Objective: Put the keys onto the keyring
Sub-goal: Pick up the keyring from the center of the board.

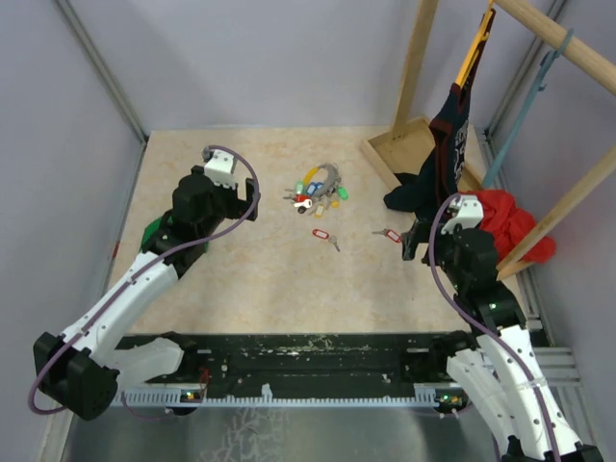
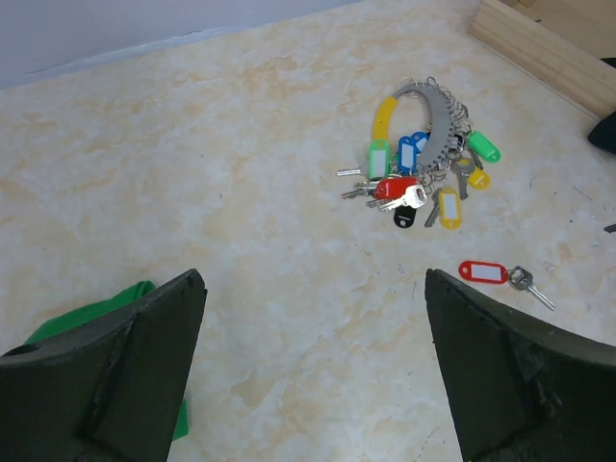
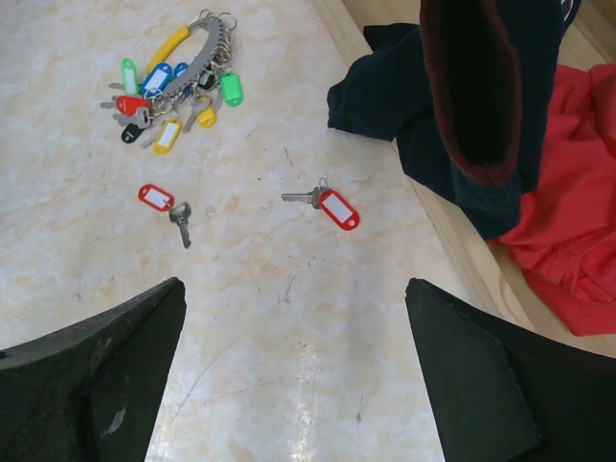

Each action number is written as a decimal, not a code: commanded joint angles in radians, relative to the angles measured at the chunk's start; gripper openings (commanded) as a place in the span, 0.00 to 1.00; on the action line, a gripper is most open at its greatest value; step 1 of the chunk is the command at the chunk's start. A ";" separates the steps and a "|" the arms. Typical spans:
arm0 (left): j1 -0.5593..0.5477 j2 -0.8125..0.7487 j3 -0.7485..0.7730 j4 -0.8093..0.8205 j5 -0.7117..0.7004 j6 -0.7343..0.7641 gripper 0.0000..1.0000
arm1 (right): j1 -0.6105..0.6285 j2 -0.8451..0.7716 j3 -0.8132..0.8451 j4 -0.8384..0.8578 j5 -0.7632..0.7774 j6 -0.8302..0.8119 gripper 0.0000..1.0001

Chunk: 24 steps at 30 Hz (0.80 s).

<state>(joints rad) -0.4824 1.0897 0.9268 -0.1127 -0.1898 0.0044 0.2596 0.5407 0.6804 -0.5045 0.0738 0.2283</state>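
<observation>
— At the upper centre of the top view, what is seen?
— The keyring (image 1: 322, 185) is laid flat on the counter (image 1: 241, 279), with green, yellow, blue and red tagged keys bunched on it.
— And loose keys?
— The left red-tagged key (image 1: 324, 236) and the right red-tagged key (image 1: 388, 233) are found below it, apart.
— The arms?
— The left end effector (image 2: 315, 279) and the right end effector (image 3: 295, 284) are held spread wide.

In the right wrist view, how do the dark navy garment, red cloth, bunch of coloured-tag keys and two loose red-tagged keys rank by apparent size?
1. Dark navy garment
2. Red cloth, cropped by the frame
3. Bunch of coloured-tag keys
4. Loose red-tagged keys: alike
</observation>
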 commanded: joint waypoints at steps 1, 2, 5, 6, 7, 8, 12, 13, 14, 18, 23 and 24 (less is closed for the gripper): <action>0.001 -0.022 -0.001 0.009 0.014 0.004 1.00 | 0.006 0.003 0.011 0.049 -0.023 -0.007 0.97; 0.001 -0.021 0.002 0.006 0.017 0.001 1.00 | 0.007 0.006 0.010 0.048 -0.029 -0.007 0.97; 0.001 -0.020 0.015 -0.011 0.036 -0.003 1.00 | 0.006 0.018 0.010 0.039 -0.049 -0.007 0.97; 0.001 -0.022 0.015 -0.012 0.041 -0.004 1.00 | 0.007 0.026 0.009 0.039 -0.058 -0.003 0.97; 0.001 -0.022 0.015 -0.011 0.044 -0.005 1.00 | 0.006 0.036 0.006 0.043 -0.070 0.001 0.97; 0.001 -0.022 0.016 -0.012 0.049 -0.007 1.00 | 0.006 0.046 0.004 0.053 -0.082 0.005 0.97; 0.001 -0.032 0.020 -0.017 0.079 -0.008 1.00 | 0.007 0.108 -0.022 0.121 -0.146 0.019 0.97; 0.001 -0.037 0.019 -0.018 0.082 -0.008 1.00 | 0.007 0.125 -0.031 0.147 -0.166 0.021 0.97; 0.001 -0.042 0.017 -0.016 0.085 -0.007 1.00 | 0.007 0.143 -0.039 0.178 -0.188 0.022 0.97; 0.002 -0.062 0.004 -0.001 0.089 -0.007 1.00 | 0.019 0.237 -0.059 0.305 -0.249 0.029 0.97; 0.010 -0.069 -0.007 0.018 0.099 -0.017 1.00 | 0.166 0.436 -0.045 0.467 -0.171 0.017 0.97; 0.011 -0.071 -0.011 0.024 0.099 -0.020 1.00 | 0.186 0.480 -0.041 0.510 -0.171 0.022 0.97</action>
<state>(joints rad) -0.4801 1.0359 0.9268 -0.1184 -0.1116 -0.0032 0.3511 0.8989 0.6151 -0.2234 -0.1139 0.2466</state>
